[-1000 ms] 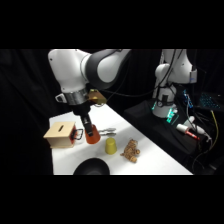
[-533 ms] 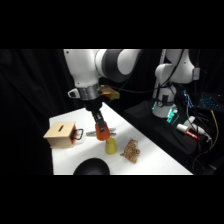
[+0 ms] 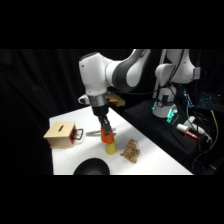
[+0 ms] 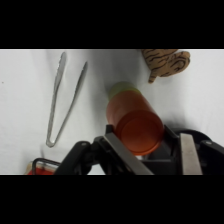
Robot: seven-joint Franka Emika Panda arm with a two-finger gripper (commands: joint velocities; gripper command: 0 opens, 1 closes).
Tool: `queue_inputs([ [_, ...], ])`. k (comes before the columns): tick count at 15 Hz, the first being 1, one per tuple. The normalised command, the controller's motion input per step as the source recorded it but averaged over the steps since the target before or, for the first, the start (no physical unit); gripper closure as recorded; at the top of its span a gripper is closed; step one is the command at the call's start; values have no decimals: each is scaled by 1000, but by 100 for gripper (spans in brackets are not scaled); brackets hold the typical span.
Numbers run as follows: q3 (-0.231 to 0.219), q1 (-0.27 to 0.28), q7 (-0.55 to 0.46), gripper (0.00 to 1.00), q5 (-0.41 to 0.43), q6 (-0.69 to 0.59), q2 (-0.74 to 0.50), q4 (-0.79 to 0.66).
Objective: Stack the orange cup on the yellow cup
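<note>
While the white arm reaches down from above over the white table [image 3: 150,162], its gripper [image 3: 104,131] is closed on the orange cup [image 3: 106,135], with one finger pressed to each side of it in the wrist view. The yellow cup [image 3: 109,147] serves here as the landmark. Farthest to its left in the side view sits a tan box [image 3: 60,135] with a slot in its top and a small red and black piece on the side facing the yellow cup. Between the box and the yellow cup, slightly behind, lie metal tongs [image 3: 99,132], flat on the table. The orange cup sits directly above the yellow cup, covering its upper part, so only a yellow-green band shows beneath the orange; in the wrist view that band [image 4: 123,90] peeks out past the orange cup [image 4: 134,120]. In front of the yellow cup, at the table's near edge, is a dark rounded object [image 3: 91,167]. Just to the right of the yellow cup lies a brown striped plush toy [image 3: 131,150], near but apart from it.
</note>
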Motion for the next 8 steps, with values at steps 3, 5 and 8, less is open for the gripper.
queue_inputs([
  [3,63,-62,-122,52,115,195,-72,-186],
  [5,87,-83,-184,52,181,172,-41,-133],
  [8,115,-108,-261,52,237,200,5,-59],
])
